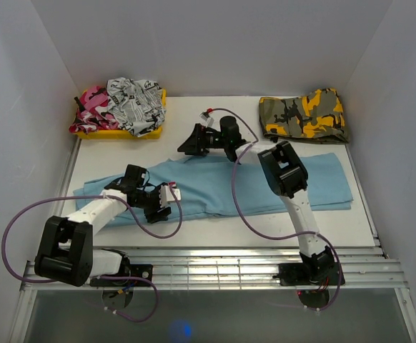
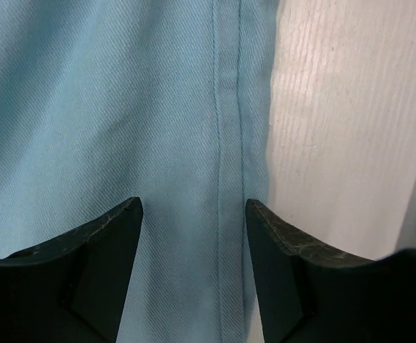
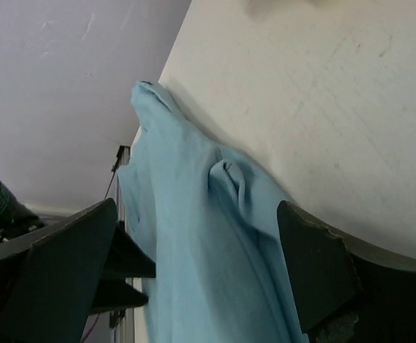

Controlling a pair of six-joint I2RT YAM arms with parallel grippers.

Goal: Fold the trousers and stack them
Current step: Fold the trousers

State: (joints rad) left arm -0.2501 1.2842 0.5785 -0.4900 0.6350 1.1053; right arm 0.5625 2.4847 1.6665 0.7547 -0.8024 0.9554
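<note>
Light-blue soft cloth lies spread across the white desk: these are the trousers. They lie flat in the middle of the desk, and their long side runs from left to right. The right end looks wide and square. The left end looks thinner. We cannot tell which end is the waist.

The left fingers are over the left part of the trousers, close to the near edge of the cloth. In the left wrist view the left fingers stand apart and hold nothing. The blue cloth fills the space under them. It has fine slanted lines in its weave. A straight sewn seam runs up between the two tips, and bare desk shows just beside the cloth edge. We cannot tell if the tips touch the cloth.

The right fingers are at the far edge of the trousers, near the middle. In the right wrist view the right fingers are wide apart and hold nothing. The cloth lies between them, with a small bump and soft folds in it.

At the far left a yellow tray holds crumpled clothes. At the far right lie folded yellow and grey patchy clothes.
</note>
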